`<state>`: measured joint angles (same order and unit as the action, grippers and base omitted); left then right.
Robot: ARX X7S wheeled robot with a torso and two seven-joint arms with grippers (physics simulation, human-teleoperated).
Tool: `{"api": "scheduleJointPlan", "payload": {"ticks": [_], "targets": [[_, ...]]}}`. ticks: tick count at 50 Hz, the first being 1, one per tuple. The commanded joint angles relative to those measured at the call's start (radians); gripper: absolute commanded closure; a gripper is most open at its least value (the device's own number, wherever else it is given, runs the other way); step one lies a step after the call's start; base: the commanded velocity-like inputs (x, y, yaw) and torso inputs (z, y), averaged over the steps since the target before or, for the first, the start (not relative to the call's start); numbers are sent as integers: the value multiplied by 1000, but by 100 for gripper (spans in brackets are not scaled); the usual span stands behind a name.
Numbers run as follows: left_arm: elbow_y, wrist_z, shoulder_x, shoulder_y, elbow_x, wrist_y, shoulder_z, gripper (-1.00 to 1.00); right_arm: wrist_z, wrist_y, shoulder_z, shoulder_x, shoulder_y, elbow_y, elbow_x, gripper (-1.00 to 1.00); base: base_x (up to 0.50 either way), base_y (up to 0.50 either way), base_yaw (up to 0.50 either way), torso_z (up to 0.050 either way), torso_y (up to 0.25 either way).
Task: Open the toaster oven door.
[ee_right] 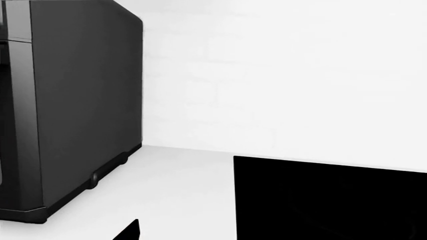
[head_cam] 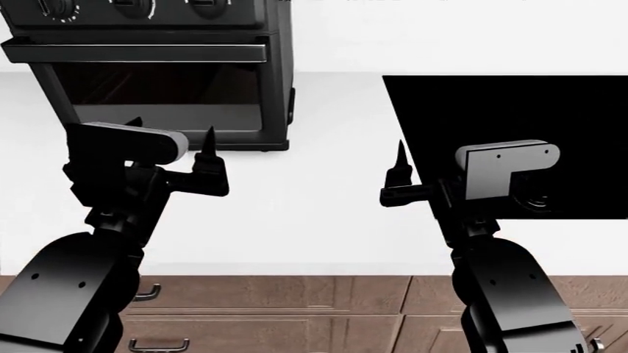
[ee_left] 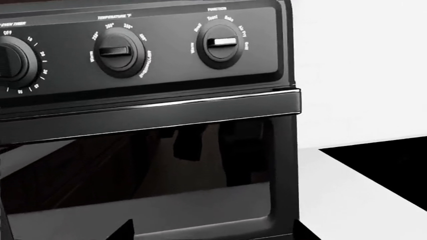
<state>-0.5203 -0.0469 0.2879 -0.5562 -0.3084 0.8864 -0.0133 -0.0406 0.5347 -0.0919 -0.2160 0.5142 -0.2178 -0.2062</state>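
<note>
The black toaster oven (head_cam: 279, 88) stands at the back left of the counter. Its side fills part of the right wrist view (ee_right: 80, 100). The toaster oven door (head_cam: 157, 95) is closed, with its bar handle (head_cam: 137, 51) along the top edge, below the knobs (ee_left: 120, 51). The left wrist view shows the handle (ee_left: 153, 107) and the glass window (ee_left: 147, 170) close up. My left gripper (head_cam: 172, 129) is open and empty, just in front of the lower door and below the handle. My right gripper (head_cam: 437, 158) is open and empty, at the cooktop's left edge.
A flat black cooktop panel (head_cam: 510, 95) lies in the white counter (head_cam: 294, 213) to the oven's right. It also shows in the right wrist view (ee_right: 333, 200). Brown cabinet drawers (head_cam: 294, 309) run below the counter's front edge. A white wall stands behind.
</note>
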Motion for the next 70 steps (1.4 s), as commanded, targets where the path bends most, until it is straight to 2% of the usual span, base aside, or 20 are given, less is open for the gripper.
{"api": "scheduleJointPlan", "payload": {"ticks": [1, 6, 11, 19, 24, 28, 35, 41, 47, 57, 70], "targets": [[-9, -2, 10, -1, -2, 7, -11, -100, -5, 3, -4, -3, 0, -4, -6, -100, 289, 0, 0, 0, 0], [-16, 8, 56, -11, 34, 5, -69, -100, -10, 5, -4, -6, 1, -9, -7, -100, 0, 0, 0, 0, 0], [-56, 51, 209, -64, 141, 9, -225, -100, -11, 1, -3, -8, -1, -9, -10, -100, 0, 0, 0, 0, 0], [-85, 171, 443, -250, 305, 62, -486, -100, -12, -3, -5, -4, 0, -9, -21, -100, 0, 0, 0, 0, 0], [-47, 263, 545, -371, 427, 44, -670, -100, -12, -5, -2, -7, -3, -11, -27, -100, 0, 0, 0, 0, 0], [-7, 345, 591, -466, 513, 14, -788, -100, -13, -8, -2, -6, -6, -12, -31, -100, 0, 0, 0, 0, 0], [104, 494, 622, -638, 647, -74, -952, -100, -15, -14, -1, -5, -10, -12, -39, -100, 0, 0, 0, 0, 0], [145, 624, 636, -734, 696, -128, -1031, -100, -16, -22, 1, -3, -16, -11, -46, -100, 0, 0, 0, 0, 0], [187, 703, 632, -787, 728, -159, -1081, -100, -15, -35, 1, -1, -23, -5, -52, -100, 0, 0, 0, 0, 0], [314, 734, 561, -847, 749, -212, -1122, -100, -19, -31, -3, -4, -24, -13, -59, -100, 0, 0, 0, 0, 0], [482, 683, 481, -897, 747, -314, -1128, -100, -26, -28, -7, -10, -16, -13, -63, -100, 0, 0, 0, 0, 0]]}}
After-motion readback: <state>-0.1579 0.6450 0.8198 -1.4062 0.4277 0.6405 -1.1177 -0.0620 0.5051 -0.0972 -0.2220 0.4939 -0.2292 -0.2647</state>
